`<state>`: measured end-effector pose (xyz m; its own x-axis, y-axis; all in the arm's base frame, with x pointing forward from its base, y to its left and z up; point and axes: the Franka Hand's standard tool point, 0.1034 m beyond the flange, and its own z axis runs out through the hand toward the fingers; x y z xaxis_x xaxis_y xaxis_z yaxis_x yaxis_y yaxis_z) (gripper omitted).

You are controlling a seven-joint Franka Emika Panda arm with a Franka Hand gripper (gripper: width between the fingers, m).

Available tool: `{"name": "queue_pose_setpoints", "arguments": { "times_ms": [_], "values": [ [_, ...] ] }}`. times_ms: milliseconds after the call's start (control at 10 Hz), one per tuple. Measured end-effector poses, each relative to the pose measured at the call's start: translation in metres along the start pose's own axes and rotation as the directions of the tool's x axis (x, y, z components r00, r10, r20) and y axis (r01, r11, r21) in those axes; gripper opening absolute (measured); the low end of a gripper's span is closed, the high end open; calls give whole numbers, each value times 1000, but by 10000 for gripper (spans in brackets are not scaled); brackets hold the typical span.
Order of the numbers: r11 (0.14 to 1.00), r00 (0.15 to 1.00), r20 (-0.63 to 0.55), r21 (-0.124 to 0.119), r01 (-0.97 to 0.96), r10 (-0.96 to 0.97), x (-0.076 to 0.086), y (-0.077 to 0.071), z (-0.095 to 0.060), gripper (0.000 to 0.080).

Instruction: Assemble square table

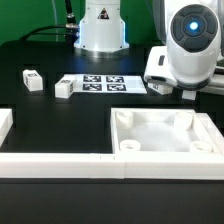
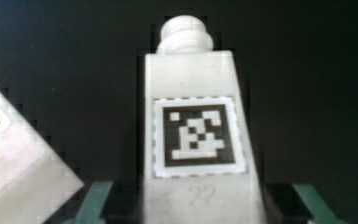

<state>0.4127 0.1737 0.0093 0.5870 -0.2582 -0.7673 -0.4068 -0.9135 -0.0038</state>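
Observation:
The square tabletop [image 1: 165, 135] is a white tray with a raised rim and round corner sockets, lying at the front on the exterior view's right. Two small white tagged legs [image 1: 31, 79] [image 1: 64, 88] lie on the exterior view's left. A third leg [image 2: 197, 100] lies lengthwise between my fingers [image 2: 101, 200], tag up, its screw peg pointing away. In the exterior view it [image 1: 157, 84] shows partly under the arm. My gripper [image 2: 208, 200] is closed on it, holding it. The gripper [image 1: 165, 90] is low over the table.
The marker board [image 1: 103, 83] lies mid-table, just left of my gripper in the exterior view. A long white border bar [image 1: 60, 160] runs along the front and another [image 1: 5, 125] along the left. A white tagged surface [image 2: 7, 150] lies beside the leg. The robot base [image 1: 100, 30] stands behind.

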Motion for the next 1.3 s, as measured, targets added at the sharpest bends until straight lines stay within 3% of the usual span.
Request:
{"name": "queue_pose_setpoints", "arguments": {
  "times_ms": [300,400,700,800,900,1200,1300],
  "values": [
    [1000,1000,0,0,0,0,0,0,0,290],
    [999,999,16,0,38,-38,-1,4,-7,290],
    [994,995,18,55,97,-98,-12,14,-103,290],
    [992,993,-16,40,116,-115,-19,15,-128,290],
    [992,992,-28,29,125,-125,-27,14,-140,290],
    [989,964,-238,56,137,-120,-12,7,-146,290],
    [978,932,-318,46,202,-177,-3,11,-155,290]
  ]
}}
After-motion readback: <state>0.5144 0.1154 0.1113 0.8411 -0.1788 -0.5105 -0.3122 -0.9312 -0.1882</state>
